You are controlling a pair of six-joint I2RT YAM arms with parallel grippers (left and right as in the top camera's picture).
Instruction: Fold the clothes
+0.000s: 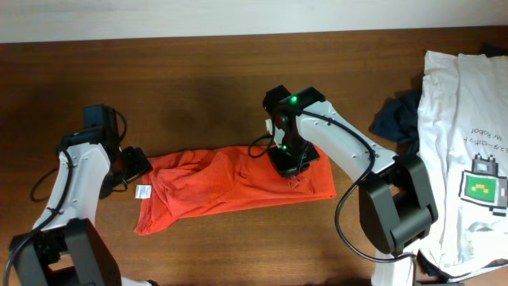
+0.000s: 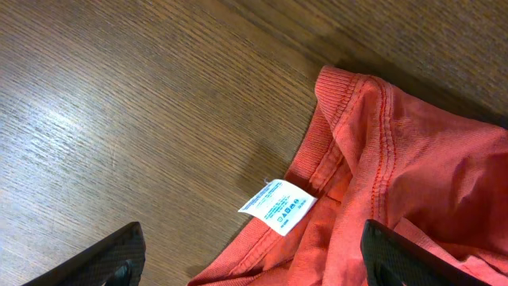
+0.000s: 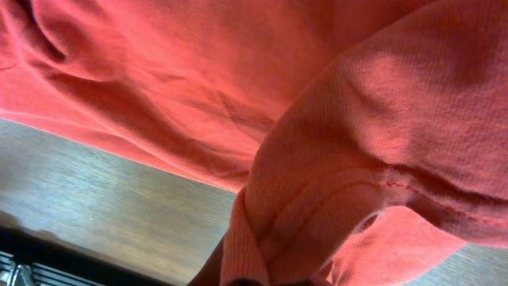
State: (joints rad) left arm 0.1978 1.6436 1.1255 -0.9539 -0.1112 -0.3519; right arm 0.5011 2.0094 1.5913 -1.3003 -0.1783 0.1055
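An orange-red shirt (image 1: 230, 191) lies crumpled in a long band across the middle of the table. My left gripper (image 1: 133, 165) is open at its left end; in the left wrist view its two fingers (image 2: 254, 266) straddle the shirt's hem (image 2: 341, 151) and a white care label (image 2: 278, 206). My right gripper (image 1: 294, 163) is raised above the shirt's right part. In the right wrist view a fold of the orange fabric (image 3: 333, 191) is bunched between its fingers and hides them.
A white printed t-shirt (image 1: 464, 135) lies spread at the right edge of the table, with a dark blue garment (image 1: 397, 115) beside it. Bare wooden table (image 1: 182, 95) extends behind the orange shirt.
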